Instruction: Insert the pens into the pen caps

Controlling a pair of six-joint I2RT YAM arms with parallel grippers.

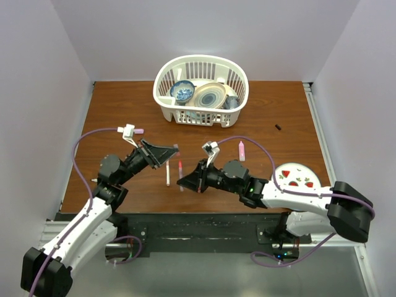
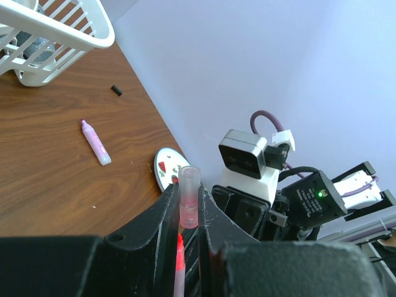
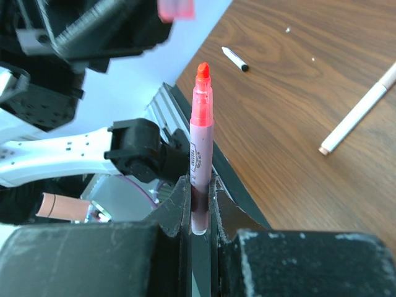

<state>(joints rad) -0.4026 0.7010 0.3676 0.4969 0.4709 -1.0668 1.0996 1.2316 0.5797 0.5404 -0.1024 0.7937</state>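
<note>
The left gripper (image 1: 172, 151) is clamped on a translucent pink cap (image 2: 189, 198); in the right wrist view the cap hangs just beyond the orange-pink tip of the highlighter (image 3: 200, 133), a little left of its long axis, not touching; the highlighter stands upright from the right gripper (image 3: 199, 207), pinched at its lower barrel; the coming move, I judge, needs cap mouth and tip aligned on that axis.

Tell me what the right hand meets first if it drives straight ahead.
The highlighter in the right hand leads; first ahead is the pink cap in the left hand, slightly left of its line. Depth unclear.
</note>
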